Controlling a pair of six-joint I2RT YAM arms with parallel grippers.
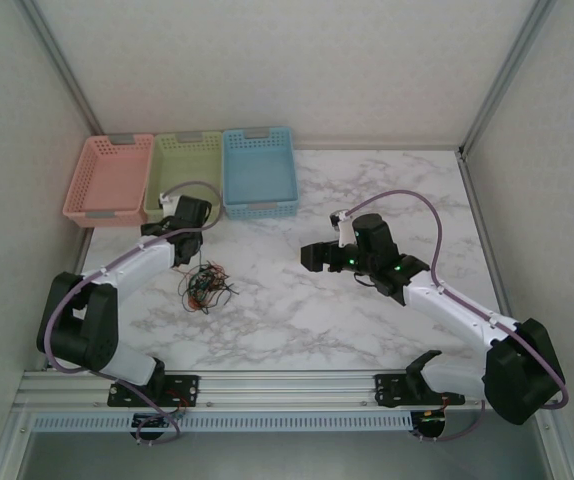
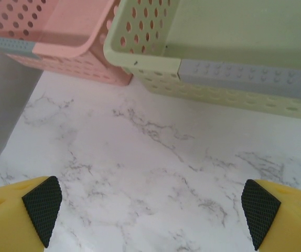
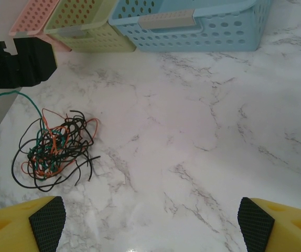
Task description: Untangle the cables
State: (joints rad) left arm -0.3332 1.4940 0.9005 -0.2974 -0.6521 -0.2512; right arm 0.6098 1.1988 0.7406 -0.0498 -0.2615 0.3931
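The cables (image 3: 53,149), a loose tangle of black, orange and green wires, lie on the marble table (image 3: 192,131) toward its left side, near the left arm. The left arm's fingers (image 2: 42,207) stand wide apart and empty over bare table, facing the pink basket (image 2: 61,31) and green basket (image 2: 218,42). The right arm's fingers (image 3: 48,220) are equally wide, holding nothing, apart from the tangle on its left.

The left gripper (image 2: 150,211) and right gripper (image 3: 151,220) hover with fingers (image 2: 43,209) spread wide, apparently empty.
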